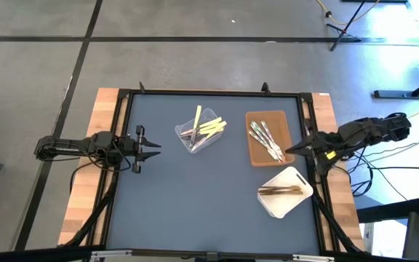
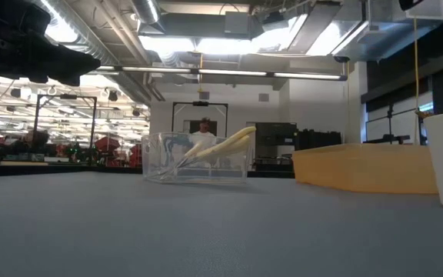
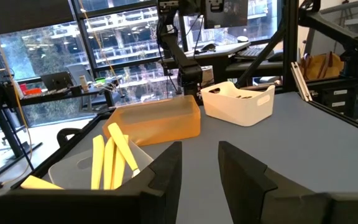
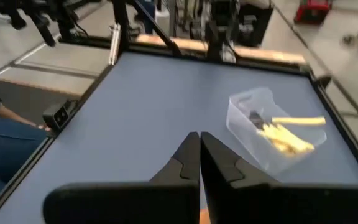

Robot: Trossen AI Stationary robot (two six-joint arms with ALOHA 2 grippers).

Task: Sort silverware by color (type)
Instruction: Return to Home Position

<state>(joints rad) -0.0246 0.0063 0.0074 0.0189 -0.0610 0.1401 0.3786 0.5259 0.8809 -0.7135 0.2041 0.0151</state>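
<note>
Silverware (image 1: 209, 128) looks fully sorted by color, so we park left tool (image 1: 142, 149) part open, right tool (image 1: 290, 151) closed, at surface (image 1: 195, 196) edges.

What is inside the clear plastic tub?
The clear tub holds several pale yellow utensils, plus a darker piece. They overlap, so their exact count is hidden.

The table top (image 1: 195, 211) is smooth and dull, grey-blue. Bare wood strips (image 1: 106, 109) run along its sides. The tub (image 1: 182, 129) is clear, shiny plastic. The yellow utensils (image 1: 211, 128) look like dull plastic. The silver utensils (image 1: 266, 140) are shiny metal. The brown tray (image 1: 257, 156) and the white tray (image 1: 282, 205) look smooth and dull.
</note>
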